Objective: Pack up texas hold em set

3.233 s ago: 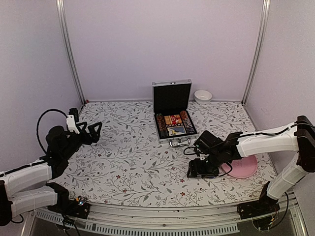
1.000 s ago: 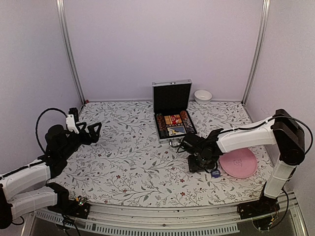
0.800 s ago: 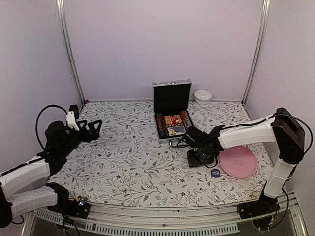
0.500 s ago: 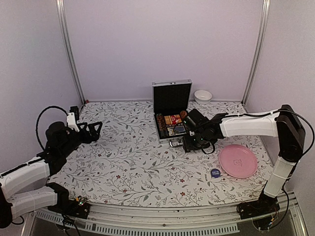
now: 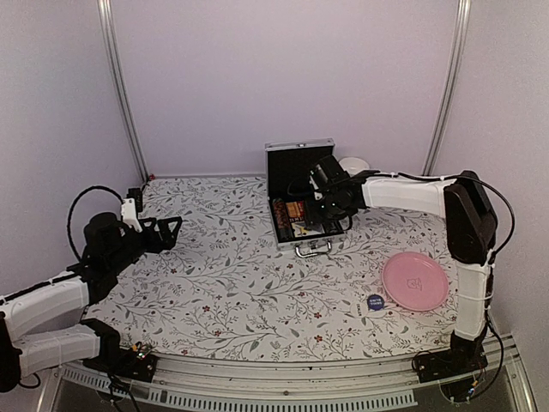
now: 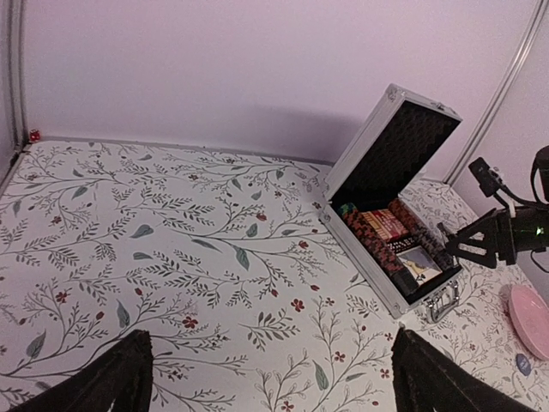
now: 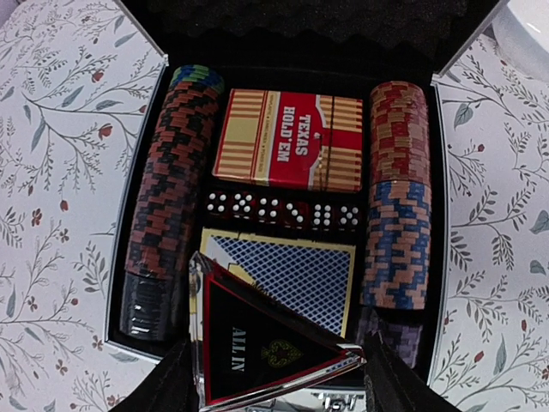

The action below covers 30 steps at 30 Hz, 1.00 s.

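One triangle (image 7: 257, 343) in right hand (image 7: 276, 365) (over case (image 7: 300, 21)), tip pointing right.

This was a robotics lab test cell, not a lived-in room. Plain pale lilac panel walls (image 5: 283, 77) closed in three sides, joined at the corners by bare aluminium posts (image 5: 120, 94). The table wore a white cloth printed with leaves and small red flowers (image 5: 223, 266). A grey metal rail (image 5: 283, 376) ran along its near edge, beside the bases of two black-and-white robot arms, the left arm (image 5: 51, 300) trailing a looped black cable (image 5: 73, 210), the right arm (image 5: 403, 190) reaching far in. A small silver aluminium hinged case (image 5: 287, 172) and a round pink plate (image 5: 415, 281) lay on the cloth.
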{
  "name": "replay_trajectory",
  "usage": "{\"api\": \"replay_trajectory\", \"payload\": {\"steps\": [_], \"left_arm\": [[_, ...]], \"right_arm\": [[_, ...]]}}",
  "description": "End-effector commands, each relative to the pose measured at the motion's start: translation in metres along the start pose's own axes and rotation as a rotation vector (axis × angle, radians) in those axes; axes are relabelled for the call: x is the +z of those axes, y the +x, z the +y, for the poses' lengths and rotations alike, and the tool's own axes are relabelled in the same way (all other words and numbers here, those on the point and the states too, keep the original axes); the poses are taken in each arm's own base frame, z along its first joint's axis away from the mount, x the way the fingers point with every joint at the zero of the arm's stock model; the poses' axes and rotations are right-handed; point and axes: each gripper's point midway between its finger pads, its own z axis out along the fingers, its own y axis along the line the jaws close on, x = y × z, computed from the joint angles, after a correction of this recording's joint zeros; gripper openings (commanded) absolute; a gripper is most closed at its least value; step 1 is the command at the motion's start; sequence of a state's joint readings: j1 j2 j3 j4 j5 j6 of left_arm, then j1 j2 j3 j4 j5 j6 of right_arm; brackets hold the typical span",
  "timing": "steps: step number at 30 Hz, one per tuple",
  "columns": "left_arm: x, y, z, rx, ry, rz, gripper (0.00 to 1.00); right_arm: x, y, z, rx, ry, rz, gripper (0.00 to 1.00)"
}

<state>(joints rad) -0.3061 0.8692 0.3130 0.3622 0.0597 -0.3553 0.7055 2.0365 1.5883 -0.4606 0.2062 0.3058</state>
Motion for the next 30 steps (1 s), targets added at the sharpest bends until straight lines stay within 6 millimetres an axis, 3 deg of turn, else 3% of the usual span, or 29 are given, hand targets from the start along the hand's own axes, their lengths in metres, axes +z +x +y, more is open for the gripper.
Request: {"api": "replay_trajectory", "payload": {"steps": [1, 6, 16, 22, 30], "left_arm": [[0.002, -0.001, 0.000, -0.015, 0.007, -0.004, 0.97], [0.006, 0.002, 0.001, -0.023, 0.007, 0.009, 0.97], [0.009, 0.007, 0.002, -0.038, 0.006, 0.020, 0.97], [0.011, 0.010, 0.003, -0.050, 0.009, 0.028, 0.97], [0.011, 0.008, 0.002, -0.050, 0.013, 0.026, 0.97]], "right_arm": [[0.019, -0.028, -0.010, -0.011, 0.011, -0.046, 0.53], [0.049, -0.033, -0.016, 0.020, 0.019, -0.038, 0.53], [0.087, -0.046, -0.008, 0.051, 0.000, -0.050, 0.54], [0.099, -0.055, -0.007, 0.086, -0.021, -0.061, 0.54], [0.113, -0.046, -0.009, 0.100, -0.010, -0.042, 0.55]]}}
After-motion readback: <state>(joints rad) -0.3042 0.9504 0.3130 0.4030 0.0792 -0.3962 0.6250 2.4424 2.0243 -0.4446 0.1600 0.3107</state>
